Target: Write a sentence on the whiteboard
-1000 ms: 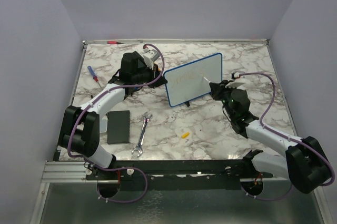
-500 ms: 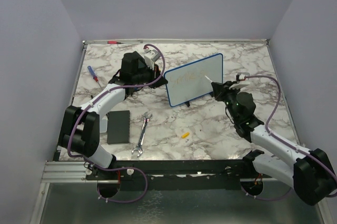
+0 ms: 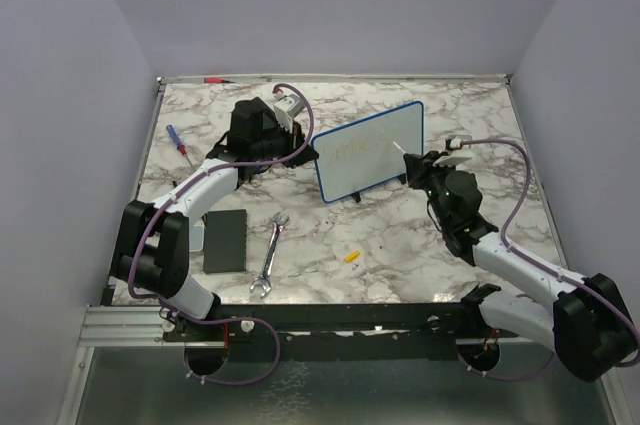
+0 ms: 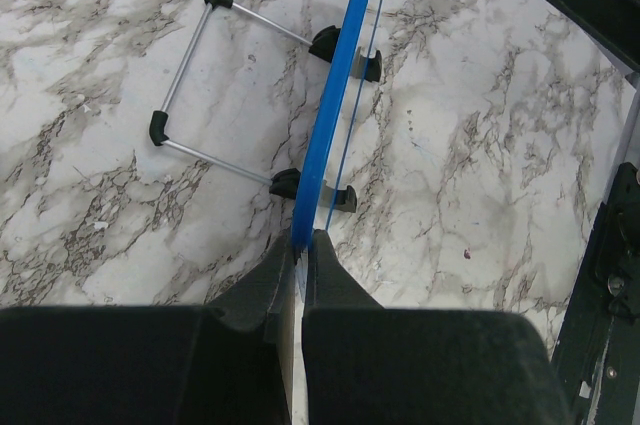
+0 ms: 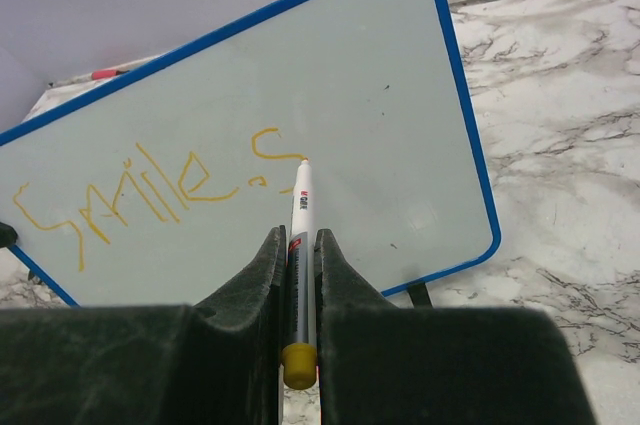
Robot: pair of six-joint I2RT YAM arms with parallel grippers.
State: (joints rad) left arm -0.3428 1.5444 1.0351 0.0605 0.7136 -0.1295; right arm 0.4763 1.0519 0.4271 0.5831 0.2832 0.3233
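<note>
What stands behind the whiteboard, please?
A wire stand with black feet props the whiteboard from behind, on the table. In the top view the board hides its wire frame.

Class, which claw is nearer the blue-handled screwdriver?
Left. The left claw clamps the whiteboard, right of the screwdriver; the right claw, holding a marker, is farther beyond it.

Top view: the sentence (image 3: 352,148) is too small to read. Left wrist view: the whiteboard (image 4: 335,95) shows edge-on, its face unseen and its far end cut off at the top. Right wrist view: the fingers (image 5: 250,285) of the right gripper (image 5: 298,240) flank the lower barrel of the marker (image 5: 301,200) and hide part of the board's bottom edge.
</note>
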